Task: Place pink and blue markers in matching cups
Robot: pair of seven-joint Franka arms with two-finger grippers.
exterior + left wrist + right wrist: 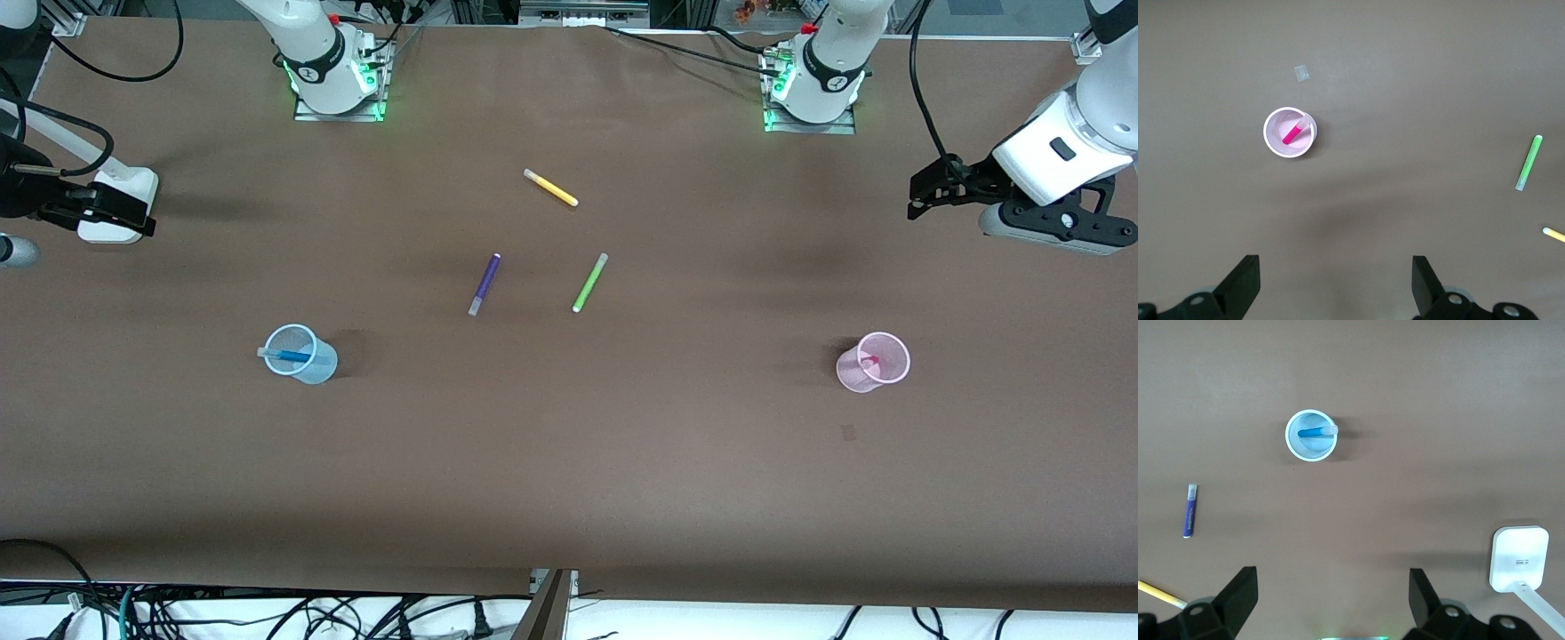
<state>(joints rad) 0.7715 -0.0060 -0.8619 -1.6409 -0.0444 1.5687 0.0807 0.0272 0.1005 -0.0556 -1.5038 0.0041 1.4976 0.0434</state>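
Note:
The pale blue cup (322,366) stands toward the right arm's end of the table with the blue marker (289,356) leaning inside it. The pale pink cup (849,373) stands toward the left arm's end with the magenta marker (869,360) inside it. My left gripper (920,191) is open and empty, raised at its end of the table; its wrist view shows the pink cup (1280,140) and marker (1295,132) away from its open gripper (1336,280). My right gripper (107,209) is open and empty, raised at its end; its wrist view shows the blue cup (1311,451), blue marker (1317,432) and open gripper (1333,597).
A purple pen (484,284), a lime-green pen (589,283) and a yellow pen (551,188) lie mid-table, farther from the front camera than the cups. A white block (120,200) on a rod sits under the right gripper. A small tape patch (847,433) lies near the pink cup.

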